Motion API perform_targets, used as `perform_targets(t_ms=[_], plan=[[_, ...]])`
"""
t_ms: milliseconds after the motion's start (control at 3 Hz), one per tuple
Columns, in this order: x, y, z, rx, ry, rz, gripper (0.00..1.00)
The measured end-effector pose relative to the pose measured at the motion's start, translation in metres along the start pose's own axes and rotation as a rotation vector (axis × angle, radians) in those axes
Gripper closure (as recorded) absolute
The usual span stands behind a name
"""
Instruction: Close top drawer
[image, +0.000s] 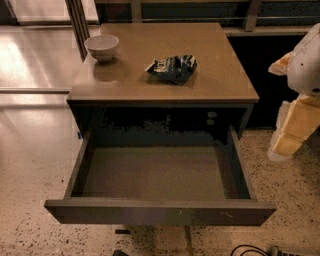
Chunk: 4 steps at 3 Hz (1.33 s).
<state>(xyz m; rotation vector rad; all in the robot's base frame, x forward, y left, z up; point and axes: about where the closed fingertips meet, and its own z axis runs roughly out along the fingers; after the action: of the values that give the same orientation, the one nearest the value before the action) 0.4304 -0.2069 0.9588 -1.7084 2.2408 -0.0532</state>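
The top drawer (160, 211) is pulled far out of the cabinet. Its long dark grey-brown front faces me and has faint pale scuffs. Its olive-brown inner floor (155, 172) is bare. My arm comes in at the right edge, and its pale yellowish gripper (286, 144) hangs beside the drawer's right side, level with the cabinet front and apart from the drawer.
A white bowl (102, 46) and a crumpled dark snack bag (172, 67) lie on the brown cabinet top (215, 80). Speckled floor surrounds the cabinet. A black cable (250, 249) lies on the floor at the lower right. A railing runs behind.
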Motion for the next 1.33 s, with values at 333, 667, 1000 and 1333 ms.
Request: perform_targets(t_ms=[333,667,1000,1333], plan=[[-0.002,0.025,0.034,-0.04,-0.013,0.024,0.19],[0.003,0.053,0.073,-0.086,0.002,0.062,0.42],[0.007,0.063,0.086,-0.105,0.013,0.069,0.65],[0.007,0.063,0.086,-0.105,0.013,0.069,0.89]])
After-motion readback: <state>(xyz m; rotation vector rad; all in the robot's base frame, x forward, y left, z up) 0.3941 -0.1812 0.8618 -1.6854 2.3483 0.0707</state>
